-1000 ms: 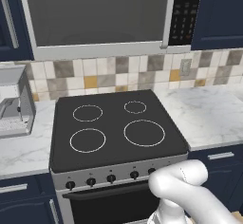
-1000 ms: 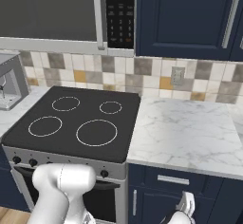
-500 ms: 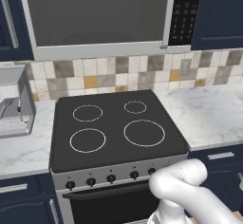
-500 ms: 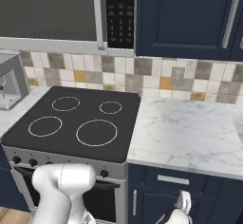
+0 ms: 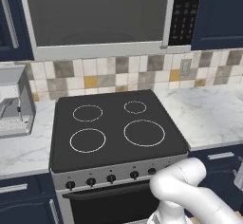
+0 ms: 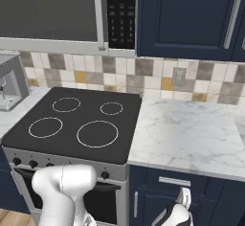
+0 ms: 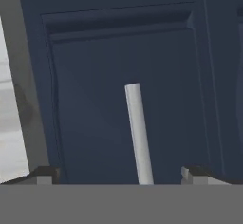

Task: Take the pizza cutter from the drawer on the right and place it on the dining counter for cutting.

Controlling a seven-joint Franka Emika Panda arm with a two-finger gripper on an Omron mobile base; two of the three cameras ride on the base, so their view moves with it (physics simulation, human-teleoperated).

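The drawer [image 6: 152,177] is the shut navy front right of the stove, under the marble worktop, with a short silver bar handle [image 6: 174,181]. The pizza cutter is hidden and the dining counter is out of view. My gripper [image 6: 183,199] hangs low, just below and in front of that handle. In the hand view the navy drawer front [image 7: 95,104] is close up. The silver handle [image 7: 137,128] runs up between my two fingertips [image 7: 45,174], which stand wide apart. My gripper [image 7: 121,175] is open and touches nothing.
A black four-ring cooktop [image 5: 118,128] with an oven door [image 5: 109,209] and knobs sits left of the drawer. Marble worktop [image 6: 191,134] lies over the drawer, a microwave [image 5: 99,14] hangs above, and a coffee machine [image 5: 14,104] stands at far left.
The hand has crept slightly up toward the drawer handle. The jaws stay wide and the drawer stays shut.
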